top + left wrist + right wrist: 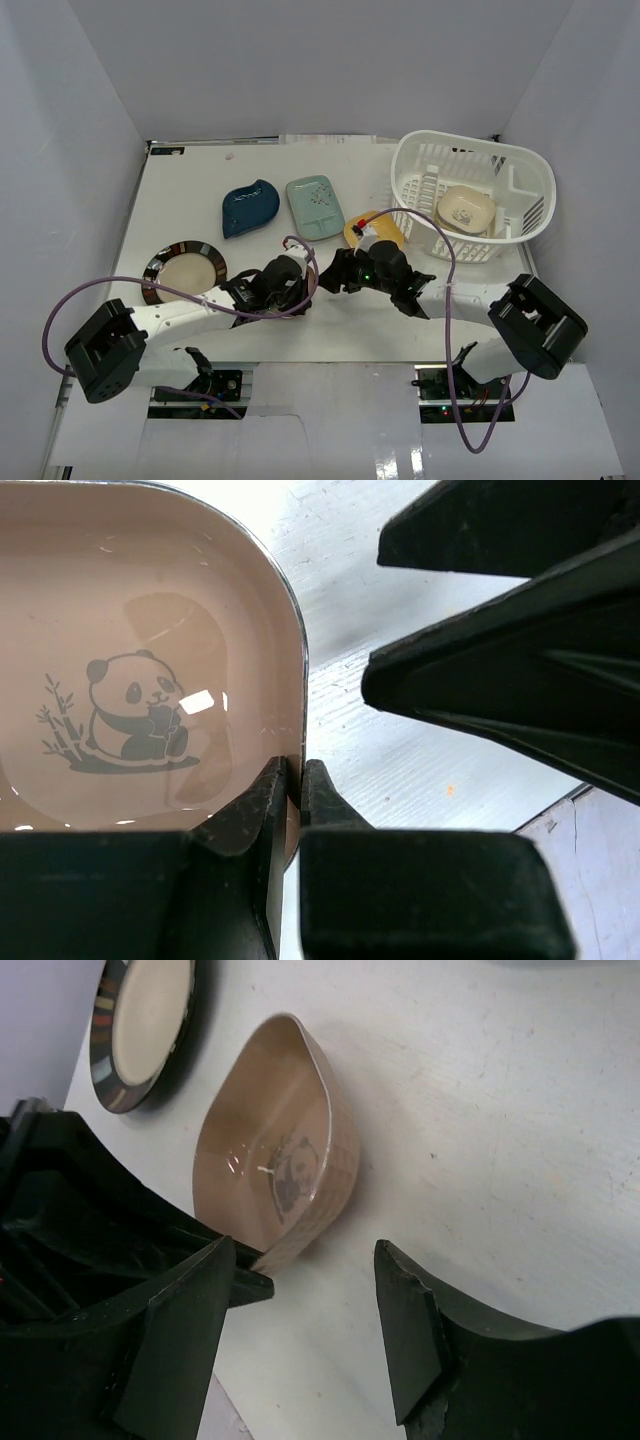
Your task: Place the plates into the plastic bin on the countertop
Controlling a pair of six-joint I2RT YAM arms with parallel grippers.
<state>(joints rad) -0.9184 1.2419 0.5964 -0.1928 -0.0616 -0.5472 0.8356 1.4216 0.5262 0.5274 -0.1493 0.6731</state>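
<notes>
— What are the arms made of?

— The left arm (170, 322) and the right arm (470, 300) are both chains of smooth white links joined by boxy matte-black joint housings, the largest near each base.

— Any wiring?

— A thin purple cable (110, 282) loops loosely along the left arm. A matching one (449, 340) trails down the right. A small green light (366, 277) glows on the right wrist housing.

— And the ends?

— The left tool (300, 780) and the right tool (305, 1260) are plain black, with thick wedge-shaped fingers (405, 1330) that are slightly rough at the edges.
</notes>
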